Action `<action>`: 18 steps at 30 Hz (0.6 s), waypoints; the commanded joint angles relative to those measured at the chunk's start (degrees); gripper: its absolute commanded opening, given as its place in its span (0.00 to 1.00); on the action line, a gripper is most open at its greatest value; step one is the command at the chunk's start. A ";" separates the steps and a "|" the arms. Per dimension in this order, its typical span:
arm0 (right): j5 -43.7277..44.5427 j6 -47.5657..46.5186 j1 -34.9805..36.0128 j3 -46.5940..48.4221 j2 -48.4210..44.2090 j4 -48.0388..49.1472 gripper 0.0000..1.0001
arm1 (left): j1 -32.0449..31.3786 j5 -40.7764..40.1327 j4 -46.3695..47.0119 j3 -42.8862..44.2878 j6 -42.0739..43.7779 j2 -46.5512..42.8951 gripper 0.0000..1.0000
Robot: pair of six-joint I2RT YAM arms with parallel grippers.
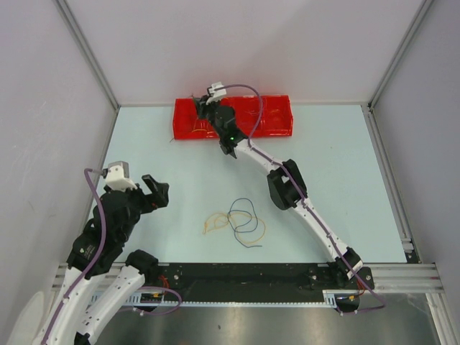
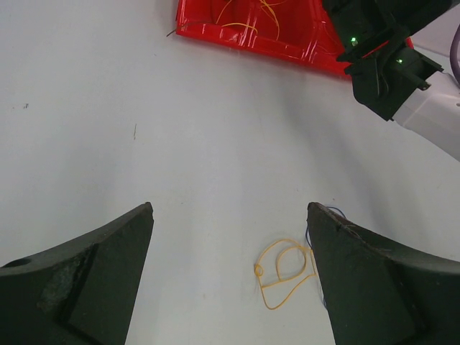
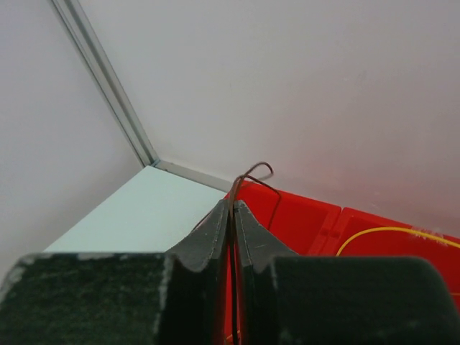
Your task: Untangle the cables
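Observation:
My right gripper is over the left end of the red tray at the back. In the right wrist view it is shut on a thin dark brown cable that loops above the fingertips. A yellow cable lies in the tray. On the table, an orange cable and a navy cable with a yellow one lie in loose overlapping loops. My left gripper is open and empty, left of them; the orange cable shows between its fingers.
The red tray holds more thin yellow wires. Grey walls and metal frame posts close in the table on three sides. The black rail runs along the near edge.

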 commanded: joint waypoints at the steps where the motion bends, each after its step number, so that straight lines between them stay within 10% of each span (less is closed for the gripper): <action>1: 2.15 0.65 0.92 -1.16 0.01 0.42 0.15 | 0.60 0.59 1.85 -0.38 0.66 -0.94 0.93; 9: 3.11 0.04 1.45 0.86 -1.57 1.21 0.51 | 0.51 0.68 1.85 -0.47 0.57 -0.94 0.93; 18: 3.99 0.65 1.98 -15.17 -16.93 5.17 0.61 | 0.60 0.33 1.59 -0.38 0.48 -0.76 0.92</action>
